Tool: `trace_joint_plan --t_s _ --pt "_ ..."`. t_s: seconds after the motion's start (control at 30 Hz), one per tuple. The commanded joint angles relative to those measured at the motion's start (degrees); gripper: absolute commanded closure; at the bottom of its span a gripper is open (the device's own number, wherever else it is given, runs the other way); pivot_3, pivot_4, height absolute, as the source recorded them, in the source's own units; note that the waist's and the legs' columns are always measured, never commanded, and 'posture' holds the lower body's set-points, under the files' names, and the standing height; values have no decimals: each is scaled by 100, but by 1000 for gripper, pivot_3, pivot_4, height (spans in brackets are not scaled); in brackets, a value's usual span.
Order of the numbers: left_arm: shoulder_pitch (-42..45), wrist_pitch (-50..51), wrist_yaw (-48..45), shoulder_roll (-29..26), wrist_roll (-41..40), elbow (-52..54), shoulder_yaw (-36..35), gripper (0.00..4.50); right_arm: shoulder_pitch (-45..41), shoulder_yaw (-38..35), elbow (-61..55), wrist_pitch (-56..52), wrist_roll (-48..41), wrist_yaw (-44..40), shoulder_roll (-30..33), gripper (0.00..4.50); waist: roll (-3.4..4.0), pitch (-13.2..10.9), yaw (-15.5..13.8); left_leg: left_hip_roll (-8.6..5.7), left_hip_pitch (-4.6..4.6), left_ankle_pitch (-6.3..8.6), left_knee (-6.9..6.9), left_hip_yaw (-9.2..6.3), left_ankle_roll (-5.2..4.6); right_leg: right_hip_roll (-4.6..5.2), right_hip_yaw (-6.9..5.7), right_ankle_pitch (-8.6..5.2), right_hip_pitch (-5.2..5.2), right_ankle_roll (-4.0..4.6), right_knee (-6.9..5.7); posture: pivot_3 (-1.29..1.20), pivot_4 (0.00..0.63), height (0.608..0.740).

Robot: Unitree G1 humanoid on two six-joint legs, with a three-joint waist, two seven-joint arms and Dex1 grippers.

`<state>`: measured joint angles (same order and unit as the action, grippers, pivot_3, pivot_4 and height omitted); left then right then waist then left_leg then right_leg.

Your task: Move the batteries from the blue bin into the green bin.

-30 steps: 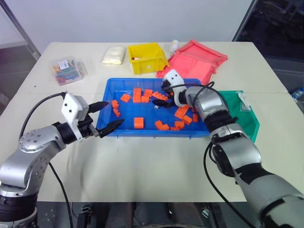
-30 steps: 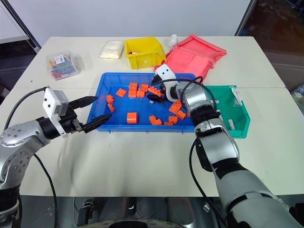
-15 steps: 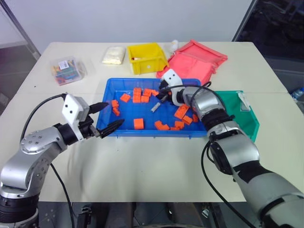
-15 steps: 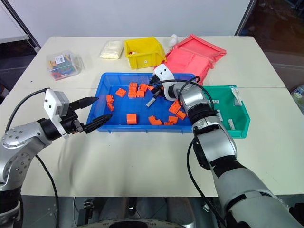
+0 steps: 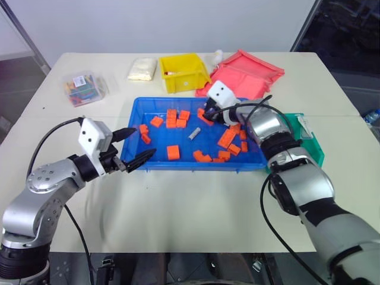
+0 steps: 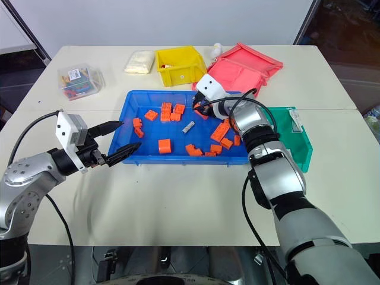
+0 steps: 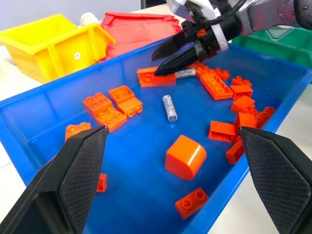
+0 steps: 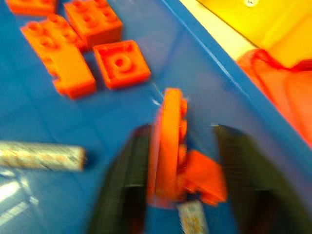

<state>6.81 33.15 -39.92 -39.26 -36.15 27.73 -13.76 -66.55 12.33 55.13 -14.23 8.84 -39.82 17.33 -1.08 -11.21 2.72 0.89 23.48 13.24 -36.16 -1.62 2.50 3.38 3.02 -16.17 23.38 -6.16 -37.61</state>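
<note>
Batteries (image 7: 169, 107) lie loose beside parted right fingers (image 7: 165, 61).

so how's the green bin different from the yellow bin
The green bin is teal and sits to the right of the blue bin, against its end; the yellow bin is bright yellow and stands apart, beyond the blue bin's far edge. The green bin holds pale batteries, while the yellow bin's contents are unclear. Both are plastic bins, but the yellow one is small and deep, the green one wider and shallower.
</note>
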Motion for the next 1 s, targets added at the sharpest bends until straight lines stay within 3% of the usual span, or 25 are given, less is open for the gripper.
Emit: trace_joint_plan --t_s 0.03,0.17,0.33,0.5,0.77,1.0 --pt "21 -122 -12 -6 -5 179 -31 0 -54 -81 -198 -11 -62 -75 -25 754 0 0 9 0 0 0 0 0 0 0 0 0 0 0 0 0 150 740" --pt "5 -121 -25 -25 -5 186 -39 0 -16 -191 -738 -165 -244 -302 5 754 0 0 -3 0 0 0 -1 0 0 0 0 0 0 0 0 0 150 740" --pt "-8 -116 -59 -47 -7 172 -40 0 352 119 -2077 -532 -411 -1471 336 754 0 0 -15 0 1 0 0 -2 0 1 -1 0 0 0 0 0 150 740" --pt "16 -123 -106 -59 19 124 -25 0 622 96 -2702 -1306 -659 -1849 395 754 0 0 -21 -2 0 0 -5 -2 0 4 -1 0 -5 0 1 0 150 740" --pt "22 18 -240 -325 -132 197 -293 0 1168 172 -3212 -2278 -941 -1768 222 754 0 0 -15 1 0 0 -1 -2 0 -1 -1 0 -1 0 1 0 150 740" --pt "28 22 -161 -395 -189 263 -340 0 1156 -65 -2706 -2461 -1038 -1089 -240 754 0 0 -16 1 0 0 -1 -3 0 -1 -1 0 -1 0 1 0 150 740"
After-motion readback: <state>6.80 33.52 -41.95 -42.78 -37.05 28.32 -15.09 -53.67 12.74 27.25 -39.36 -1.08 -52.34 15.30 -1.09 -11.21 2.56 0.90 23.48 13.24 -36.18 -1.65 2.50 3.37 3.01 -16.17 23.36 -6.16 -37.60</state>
